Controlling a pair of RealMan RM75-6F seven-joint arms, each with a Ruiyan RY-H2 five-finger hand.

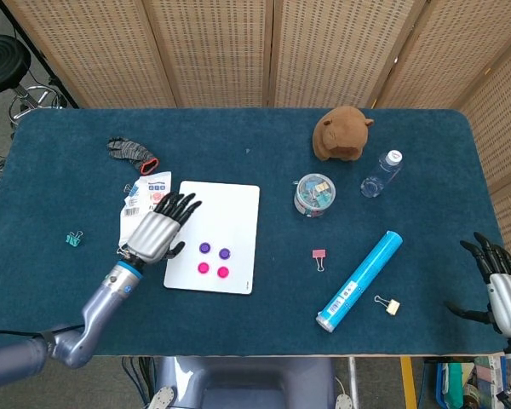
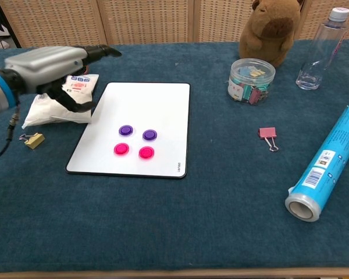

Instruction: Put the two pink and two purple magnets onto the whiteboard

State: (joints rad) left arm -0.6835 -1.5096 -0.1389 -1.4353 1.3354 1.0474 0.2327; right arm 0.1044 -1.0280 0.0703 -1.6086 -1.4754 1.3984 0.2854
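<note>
Both purple magnets (image 2: 138, 132) and both pink magnets (image 2: 134, 150) sit on the whiteboard (image 2: 163, 104). The left hand (image 1: 157, 232), fingers spread and empty, hovers just left of it; a careless sweep could nudge the board. The right hand (image 1: 494, 285) idles unclenched, far right.

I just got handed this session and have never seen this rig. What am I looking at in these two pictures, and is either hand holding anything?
This is a two-armed robot with finger hands at a blue table. One picture looks down from its head, the other forward from its chest. The left hand hangs open beside the whiteboard, over a white packet, holding nothing. The right hand waits open at the table's far right edge, seen only from the head. Two purple magnets and two pink magnets lie on the whiteboard. Around them are a plush toy, a bottle, a jar of clips, a blue roll, a glove and loose binder clips.
</note>
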